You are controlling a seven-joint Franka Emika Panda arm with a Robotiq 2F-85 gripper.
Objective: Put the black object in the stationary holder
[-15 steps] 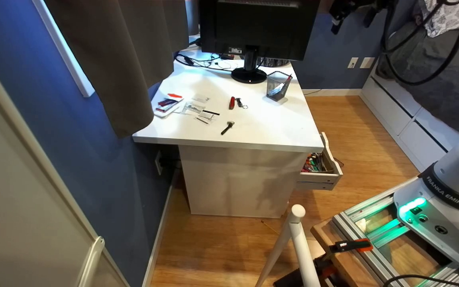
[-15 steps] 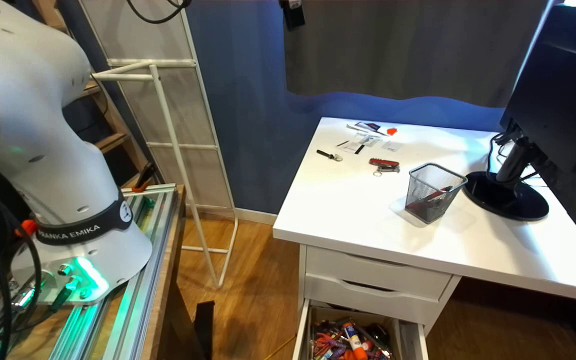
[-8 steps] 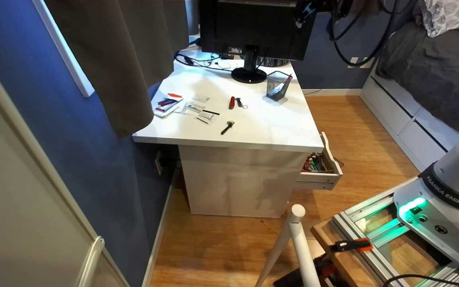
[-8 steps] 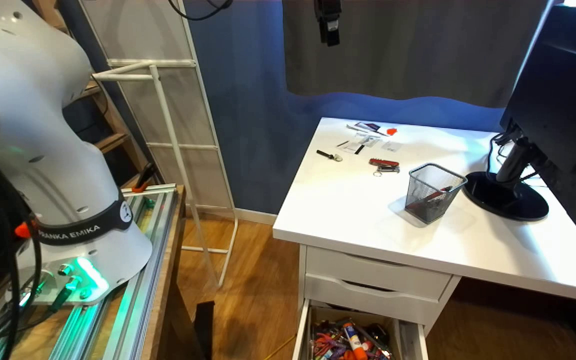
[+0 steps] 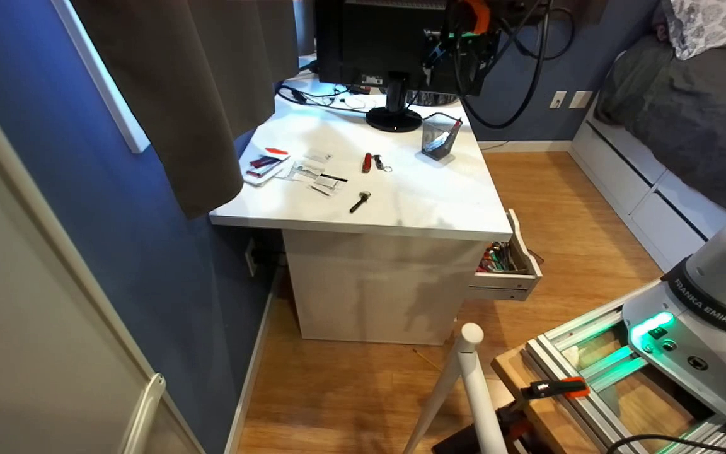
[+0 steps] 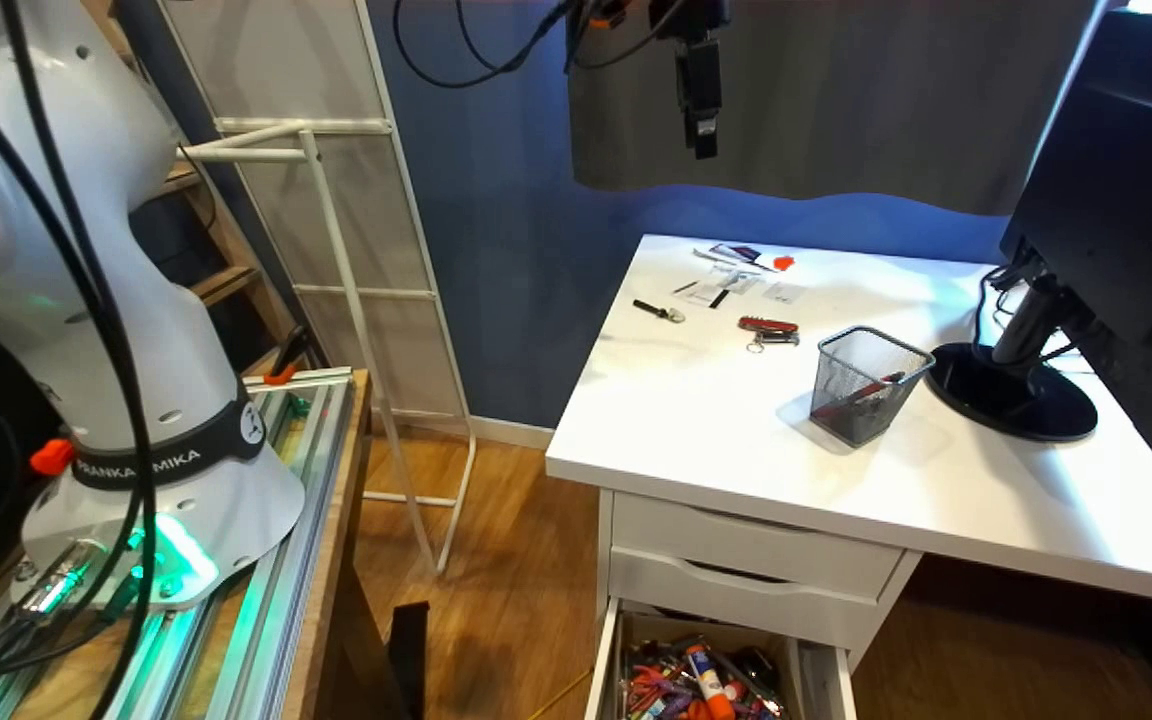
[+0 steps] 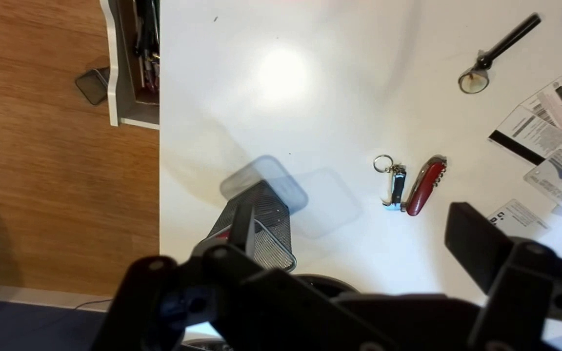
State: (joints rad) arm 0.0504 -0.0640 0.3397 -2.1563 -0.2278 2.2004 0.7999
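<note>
The black object, a thin black handle with a small round end, lies flat on the white desk in both exterior views point(image 5: 357, 204) point(image 6: 650, 308). It also shows in the wrist view point(image 7: 512, 40), upper right. The stationary holder is a grey mesh cup standing upright on the desk point(image 5: 437, 141) point(image 6: 844, 402), with a red item inside. In the wrist view the holder point(image 7: 277, 214) is partly hidden behind one finger. My gripper point(image 7: 354, 231) is open and empty. It is in the air above the desk point(image 6: 704, 138), away from the black object.
A red pocket knife point(image 7: 426, 187) and a nail clipper point(image 7: 397, 185) lie between the black object and the holder. Cards point(image 7: 530, 131) lie beside the black object. A monitor point(image 5: 394, 47) on a black round base point(image 6: 966, 405) stands behind the holder. A filled drawer point(image 6: 841, 690) is open below.
My gripper has moved in over the desk and lower, leftward in one exterior picture and rightward in the other. The objects on the desk have not moved.
</note>
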